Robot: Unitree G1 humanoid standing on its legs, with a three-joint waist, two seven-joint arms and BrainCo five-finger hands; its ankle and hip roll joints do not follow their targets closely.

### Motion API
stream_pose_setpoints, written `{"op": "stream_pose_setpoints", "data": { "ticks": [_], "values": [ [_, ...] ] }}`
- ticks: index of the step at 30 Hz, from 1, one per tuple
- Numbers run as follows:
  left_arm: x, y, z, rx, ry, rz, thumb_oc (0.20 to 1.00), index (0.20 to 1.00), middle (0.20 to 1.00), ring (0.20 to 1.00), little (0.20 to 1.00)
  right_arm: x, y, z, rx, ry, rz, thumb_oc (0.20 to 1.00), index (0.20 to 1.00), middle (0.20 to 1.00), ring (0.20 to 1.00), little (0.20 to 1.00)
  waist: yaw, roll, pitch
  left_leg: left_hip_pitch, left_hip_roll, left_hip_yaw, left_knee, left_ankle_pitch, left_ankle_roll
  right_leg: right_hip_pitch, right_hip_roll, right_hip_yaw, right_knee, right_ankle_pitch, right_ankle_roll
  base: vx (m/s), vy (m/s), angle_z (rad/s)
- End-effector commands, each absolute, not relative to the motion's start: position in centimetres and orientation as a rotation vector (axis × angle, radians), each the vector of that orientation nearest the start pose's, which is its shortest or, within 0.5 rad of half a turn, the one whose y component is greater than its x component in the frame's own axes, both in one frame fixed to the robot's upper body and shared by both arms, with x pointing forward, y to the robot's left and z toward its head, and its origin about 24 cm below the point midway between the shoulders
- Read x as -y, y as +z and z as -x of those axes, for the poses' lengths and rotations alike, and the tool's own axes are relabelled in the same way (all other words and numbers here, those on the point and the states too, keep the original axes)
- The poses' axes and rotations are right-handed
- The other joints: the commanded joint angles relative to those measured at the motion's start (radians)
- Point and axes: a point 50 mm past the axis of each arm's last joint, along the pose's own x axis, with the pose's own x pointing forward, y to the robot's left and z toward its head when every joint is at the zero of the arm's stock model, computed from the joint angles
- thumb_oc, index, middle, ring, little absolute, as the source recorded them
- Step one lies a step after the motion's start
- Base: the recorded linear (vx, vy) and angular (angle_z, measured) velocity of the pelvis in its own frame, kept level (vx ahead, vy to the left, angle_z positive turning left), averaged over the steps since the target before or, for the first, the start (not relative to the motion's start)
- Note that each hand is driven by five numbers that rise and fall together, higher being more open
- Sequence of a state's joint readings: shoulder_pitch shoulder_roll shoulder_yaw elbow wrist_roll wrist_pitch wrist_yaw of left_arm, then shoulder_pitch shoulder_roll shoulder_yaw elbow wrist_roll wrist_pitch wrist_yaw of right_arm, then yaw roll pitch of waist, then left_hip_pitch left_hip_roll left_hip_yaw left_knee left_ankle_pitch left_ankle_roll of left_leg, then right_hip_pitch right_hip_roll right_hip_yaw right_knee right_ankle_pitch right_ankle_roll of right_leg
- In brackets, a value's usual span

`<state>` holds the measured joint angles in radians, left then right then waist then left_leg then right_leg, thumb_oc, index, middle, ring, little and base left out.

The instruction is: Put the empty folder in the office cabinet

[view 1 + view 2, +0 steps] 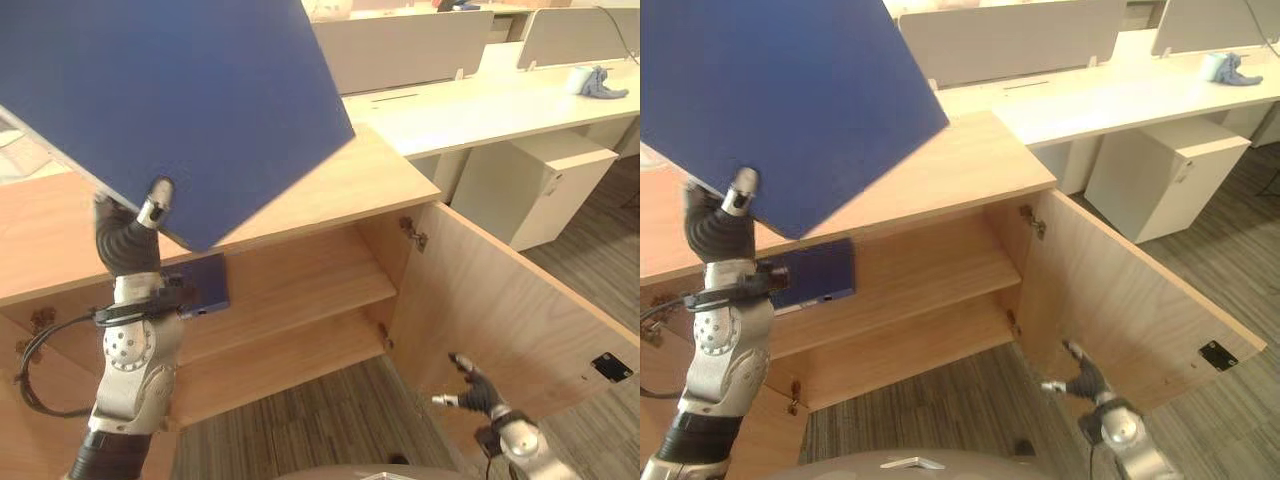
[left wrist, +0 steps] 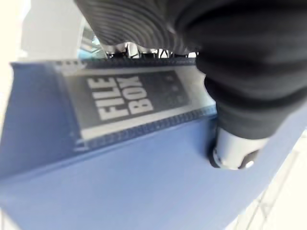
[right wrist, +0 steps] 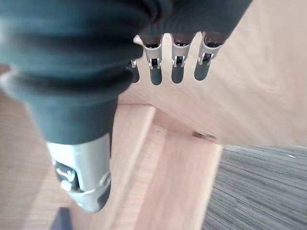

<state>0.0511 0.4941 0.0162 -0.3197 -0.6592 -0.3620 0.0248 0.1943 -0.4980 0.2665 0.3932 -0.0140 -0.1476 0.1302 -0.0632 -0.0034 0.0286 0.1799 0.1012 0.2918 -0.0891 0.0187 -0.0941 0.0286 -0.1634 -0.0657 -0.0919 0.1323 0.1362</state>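
A big blue folder (image 1: 170,100) is held up in the air, tilted, above the top of the wooden cabinet (image 1: 340,185). My left hand (image 1: 128,240) is shut on its lower edge. In the left wrist view the thumb (image 2: 235,148) presses on the folder's face (image 2: 144,187) beside the labelled spine. The cabinet door (image 1: 500,300) on the right stands wide open, showing two shelves (image 1: 300,290). My right hand (image 1: 478,392) hangs low in front of that door, open, with straight fingers (image 3: 163,67) and nothing in it.
A second, smaller blue item (image 1: 205,285) lies on the upper shelf just behind my left wrist. White desks with dividers stand at the back, with a white pedestal (image 1: 530,185) beneath and a blue cloth (image 1: 597,82) on top. Grey carpet lies below.
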Motion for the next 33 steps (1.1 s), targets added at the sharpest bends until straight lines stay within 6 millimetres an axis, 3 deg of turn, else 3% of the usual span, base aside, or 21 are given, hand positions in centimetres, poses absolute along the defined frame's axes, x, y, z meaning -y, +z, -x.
{"op": "stream_pose_setpoints", "data": {
  "ticks": [1, 2, 4, 5, 6, 7, 8, 11, 12, 15, 17, 18, 19, 25, 33],
  "values": [
    [-22.5, 18.1, -22.9, 0.656, -0.231, 0.238, 0.2, 0.2, 0.2, 0.2, 0.2, 23.3, -3.3, -19.7, -0.361, 0.331, 0.443, 1.0, 1.0, 1.0, 1.0, 1.0, 0.015, -0.025, 0.023, 0.023, 0.0, -0.073, 0.002, -0.086, 0.004, 0.012, -0.071, 0.0, 0.016, 0.011, 0.062, 0.0, 0.0, 0.0],
    [-22.5, 18.1, -22.9, 0.654, -0.232, 0.24, 0.2, 0.2, 0.2, 0.2, 0.2, 23.3, -3.2, -19.6, -0.363, 0.331, 0.442, 1.0, 1.0, 1.0, 1.0, 1.0, 0.015, -0.025, 0.022, 0.023, 0.0, -0.073, 0.002, -0.086, 0.004, 0.012, -0.072, -0.001, 0.016, 0.011, 0.062, 0.0, 0.0, 0.0],
    [-22.8, 16.7, -22.4, 0.542, -0.285, 0.319, 0.2, 0.2, 0.2, 0.2, 0.2, 22.2, 0.9, -21.3, -0.179, 0.392, 0.394, 1.0, 1.0, 1.0, 1.0, 1.0, 0.027, -0.028, 0.026, 0.02, 0.001, -0.076, 0.002, -0.081, 0.006, 0.014, -0.073, -0.004, 0.016, 0.013, 0.064, -0.02, 0.01, 0.05],
    [-22.8, 16.7, -22.4, 0.542, -0.285, 0.319, 0.2, 0.2, 0.2, 0.2, 0.2, 22.2, 0.9, -21.3, -0.179, 0.392, 0.394, 1.0, 1.0, 1.0, 1.0, 1.0, 0.027, -0.028, 0.026, 0.02, 0.001, -0.076, 0.002, -0.081, 0.006, 0.014, -0.073, -0.004, 0.016, 0.013, 0.064, -0.02, 0.001, 0.05],
    [-22.9, 16.0, -22.2, 0.498, -0.295, 0.342, 0.2, 0.2, 0.2, 0.2, 0.2, 21.4, 3.3, -22.2, -0.071, 0.424, 0.38, 1.0, 1.0, 1.0, 1.0, 1.0, 0.034, -0.032, 0.027, 0.018, 0.001, -0.077, 0.002, -0.079, 0.007, 0.014, -0.074, -0.006, 0.016, 0.014, 0.065, 0.0, 0.0, 0.0],
    [-22.9, 16.0, -22.1, 0.498, -0.295, 0.344, 0.2, 0.2, 0.2, 0.2, 0.2, 21.5, 3.3, -22.2, -0.072, 0.425, 0.38, 1.0, 1.0, 1.0, 1.0, 1.0, 0.033, -0.031, 0.026, 0.019, 0.001, -0.077, 0.002, -0.079, 0.007, 0.015, -0.074, -0.006, 0.016, 0.014, 0.065, 0.0, 0.0, 0.0],
    [-22.9, 15.5, -21.9, 0.461, -0.308, 0.352, 0.2, 0.2, 0.2, 0.2, 0.2, 20.7, 5.7, -23.0, 0.033, 0.457, 0.359, 1.0, 1.0, 1.0, 1.0, 1.0, 0.042, -0.035, 0.026, 0.018, 0.001, -0.078, 0.002, -0.078, 0.008, 0.016, -0.075, -0.01, 0.016, 0.014, 0.066, 0.0, 0.0, 0.0],
    [-23.0, 15.4, -21.8, 0.449, -0.31, 0.347, 0.2, 0.2, 0.2, 0.2, 0.2, 20.4, 6.5, -23.2, 0.064, 0.466, 0.346, 1.0, 1.0, 1.0, 1.0, 1.0, 0.044, -0.035, 0.026, 0.018, 0.002, -0.078, 0.002, -0.077, 0.008, 0.017, -0.075, -0.012, 0.016, 0.014, 0.066, 0.0, 0.0, 0.0],
    [-22.9, 15.0, -21.6, 0.425, -0.331, 0.356, 0.2, 0.2, 0.2, 0.2, 0.2, 19.7, 8.7, -23.9, 0.161, 0.492, 0.327, 1.0, 1.0, 1.0, 1.0, 1.0, 0.052, -0.038, 0.024, 0.018, 0.003, -0.078, 0.002, -0.076, 0.008, 0.018, -0.076, -0.013, 0.016, 0.014, 0.066, 0.0, 0.0, 0.0],
    [-22.9, 14.9, -21.5, 0.415, -0.332, 0.356, 0.2, 0.2, 0.2, 0.2, 0.2, 19.5, 9.8, -24.1, 0.211, 0.502, 0.31, 1.0, 1.0, 1.0, 1.0, 1.0, 0.054, -0.04, 0.023, 0.018, 0.003, -0.079, 0.002, -0.076, 0.008, 0.019, -0.076, -0.014, 0.017, 0.014, 0.066, 0.0, -0.004, 0.07],
    [-22.8, 14.6, -21.5, 0.399, -0.353, 0.339, 0.2, 0.2, 0.2, 0.2, 0.2, 19.4, 13.9, -25.5, 0.385, 0.453, 0.288, 1.0, 1.0, 1.0, 1.0, 1.0, 0.069, -0.047, 0.019, 0.014, 0.005, -0.083, 0.002, -0.075, 0.009, 0.022, -0.079, -0.021, 0.017, 0.014, 0.065, -0.02, -0.006, 0.1],
    [-22.8, 14.6, -21.5, 0.399, -0.353, 0.339, 0.2, 0.2, 0.2, 0.2, 0.2, 19.4, 13.9, -25.5, 0.385, 0.453, 0.288, 1.0, 1.0, 1.0, 1.0, 1.0, 0.069, -0.047, 0.02, 0.014, 0.005, -0.083, 0.002, -0.075, 0.009, 0.022, -0.079, -0.021, 0.017, 0.014, 0.065, -0.01, 0.0, 0.07],
    [-22.7, 14.7, -21.5, 0.404, -0.366, 0.334, 0.2, 0.2, 0.2, 0.2, 0.2, 19.7, 15.4, -26.0, 0.449, 0.423, 0.262, 1.0, 1.0, 1.0, 1.0, 1.0, 0.075, -0.049, 0.016, 0.013, 0.005, -0.085, 0.002, -0.075, 0.009, 0.023, -0.079, -0.023, 0.017, 0.013, 0.065, 0.0, -0.004, 0.07],
    [-22.5, 14.9, -21.6, 0.406, -0.399, 0.343, 0.2, 0.2, 0.2, 0.2, 0.2, 19.9, 19.4, -27.0, 0.604, 0.39, 0.187, 1.0, 1.0, 1.0, 1.0, 1.0, 0.093, -0.062, 0.01, 0.009, 0.007, -0.085, 0.002, -0.073, 0.009, 0.025, -0.078, -0.025, 0.017, 0.012, 0.063, 0.0, -0.003, 0.02],
    [-22.2, 15.4, -21.5, 0.4, -0.485, 0.275, 0.2, 0.2, 0.2, 0.2, 0.2, 19.4, 20.7, -28.6, 0.56, 0.504, 0.119, 1.0, 1.0, 1.0, 1.0, 1.0, 0.112, -0.074, 0.006, 0.006, 0.011, -0.081, 0.002, -0.069, 0.003, 0.025, -0.075, -0.027, 0.017, 0.013, 0.062, 0.0, 0.0, 0.0]
  ]
}}
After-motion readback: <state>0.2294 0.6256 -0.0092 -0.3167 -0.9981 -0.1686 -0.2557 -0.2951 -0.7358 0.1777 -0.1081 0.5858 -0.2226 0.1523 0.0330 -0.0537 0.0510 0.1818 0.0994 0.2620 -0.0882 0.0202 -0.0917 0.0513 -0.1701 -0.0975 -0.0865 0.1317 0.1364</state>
